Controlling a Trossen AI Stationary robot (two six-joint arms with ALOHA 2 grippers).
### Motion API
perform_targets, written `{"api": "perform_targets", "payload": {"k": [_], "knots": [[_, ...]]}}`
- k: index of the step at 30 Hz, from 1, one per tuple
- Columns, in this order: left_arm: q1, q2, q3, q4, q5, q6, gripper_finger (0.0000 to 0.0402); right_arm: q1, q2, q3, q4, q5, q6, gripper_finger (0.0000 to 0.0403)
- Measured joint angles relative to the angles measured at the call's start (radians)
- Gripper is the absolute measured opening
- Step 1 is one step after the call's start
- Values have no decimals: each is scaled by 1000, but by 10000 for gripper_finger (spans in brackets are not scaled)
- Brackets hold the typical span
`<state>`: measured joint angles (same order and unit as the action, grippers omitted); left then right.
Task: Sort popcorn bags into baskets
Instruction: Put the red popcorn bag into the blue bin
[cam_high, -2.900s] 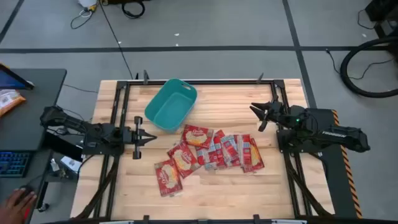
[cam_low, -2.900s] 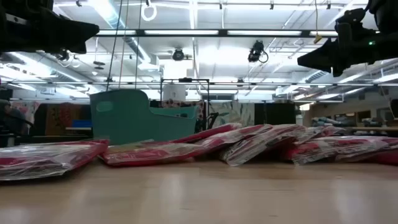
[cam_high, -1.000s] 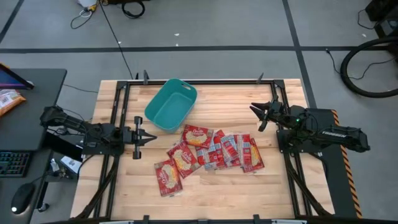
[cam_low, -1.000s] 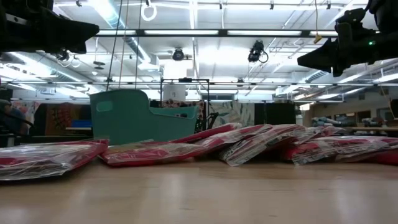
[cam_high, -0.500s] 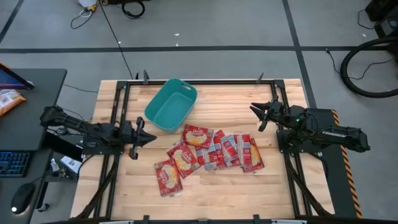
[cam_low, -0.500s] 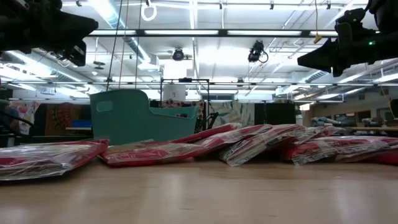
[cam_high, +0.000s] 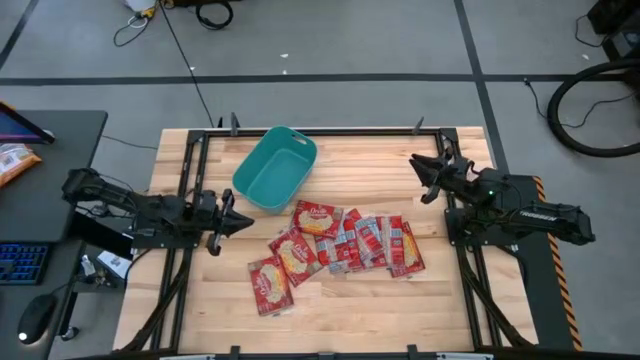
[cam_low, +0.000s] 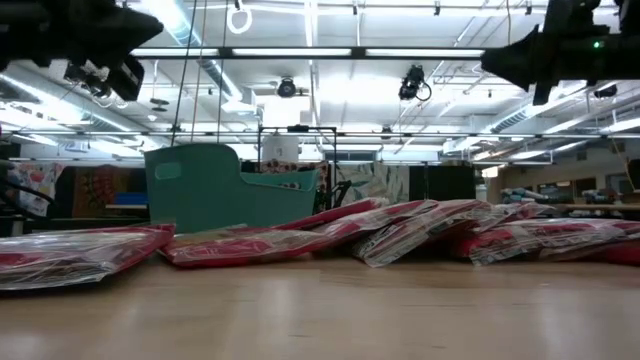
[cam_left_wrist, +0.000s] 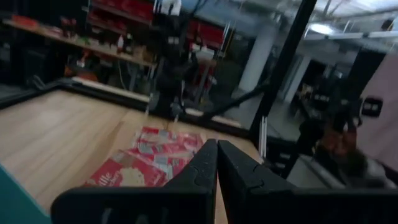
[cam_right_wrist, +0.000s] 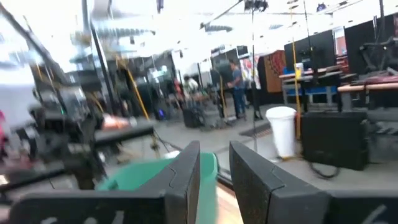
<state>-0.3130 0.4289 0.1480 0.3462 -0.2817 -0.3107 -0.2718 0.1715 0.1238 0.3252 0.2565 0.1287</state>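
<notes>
Several red popcorn bags (cam_high: 340, 243) lie flat and overlapping in a loose row at the table's middle, also seen in the low view (cam_low: 400, 230) and the left wrist view (cam_left_wrist: 149, 158). The teal basket (cam_high: 275, 168) stands on the table beyond them toward the far left, with nothing showing inside; its rim shows in the right wrist view (cam_right_wrist: 155, 177). My left gripper (cam_high: 238, 222) hovers shut above the table, left of the bags and nearer than the basket. My right gripper (cam_high: 420, 175) is open, in the air right of the bags' far end, pointing toward the basket.
A black frame rail (cam_high: 320, 130) runs round the table top. Bare wood (cam_high: 380, 300) lies between the bags and the near edge. Off the table's left stand a dark desk with an orange snack bag (cam_high: 15, 160), a keyboard (cam_high: 20, 265) and a mouse (cam_high: 30, 320).
My left gripper has rolled about its own axis and tipped slightly toward the basket, staying shut. My right gripper has risen, still open. The bags and basket have not moved.
</notes>
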Motion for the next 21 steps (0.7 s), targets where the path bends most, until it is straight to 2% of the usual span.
{"api": "perform_targets", "payload": {"k": [6,9,16,21], "knots": [[0,185,100,-20,-3,72,18,0,0,0,99,34,-5,91],[0,295,140,-24,-19,79,18,0,7,0,100,26,54,91],[1,550,269,-55,-46,67,41,11,118,0,136,-228,107,91],[15,698,395,-170,-94,67,86,48,261,0,223,-302,116,91]]}}
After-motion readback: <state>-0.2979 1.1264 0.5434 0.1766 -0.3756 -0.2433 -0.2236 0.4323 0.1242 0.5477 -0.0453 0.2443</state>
